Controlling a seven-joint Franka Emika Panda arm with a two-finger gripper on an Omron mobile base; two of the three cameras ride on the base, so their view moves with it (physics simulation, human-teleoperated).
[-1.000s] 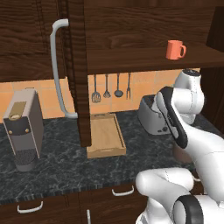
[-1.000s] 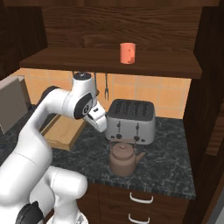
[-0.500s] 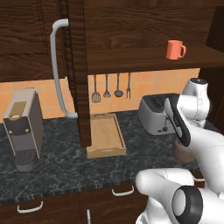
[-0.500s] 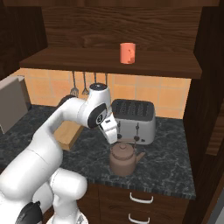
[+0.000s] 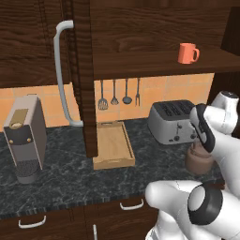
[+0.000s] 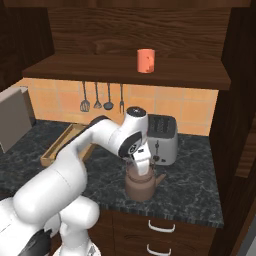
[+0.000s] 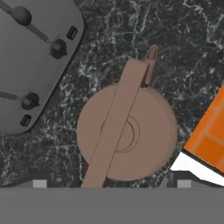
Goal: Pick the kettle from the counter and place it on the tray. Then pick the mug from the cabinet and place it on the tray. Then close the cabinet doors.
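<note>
Kettle (image 6: 142, 184): brown, squat, being seen on the counter (image 6: 195, 190) just in front of the toaster (image 6: 162, 137), near the front edge. In the hand view the kettle (image 7: 127, 138) is being looked at from straight above; its handle is crossing the lid as a broad band and covering most of the knob; spout pointing up-right in that view. In the left base view the kettle (image 5: 199, 157) is being partly hidden by the arm, only its upper right part covered.

Gripper (image 6: 143, 167): being held directly over the kettle, wrist pointed down. Jaws standing at full spread, nothing between them; the fingertips are barely being shown at the bottom edge of the hand view, one each side of the kettle. Contact w/ handle cannot be told.

Tray (image 5: 112, 146): tan wood, lying on the counter well left of the kettle, its back-left part being hidden in the left base view by the open cabinet door (image 5: 84, 79). In the right base view the tray (image 6: 59, 146) is being partly covered by the arm.

Mug (image 5: 187, 53): orange-red, standing upright on the cabinet shelf (image 5: 154, 63), handle to the right; handle not being made out in the right base view.

Misc: utensils (image 5: 118, 93) hanging on the tiled wall; coffee machine (image 5: 24, 136) at far left of counter.
</note>
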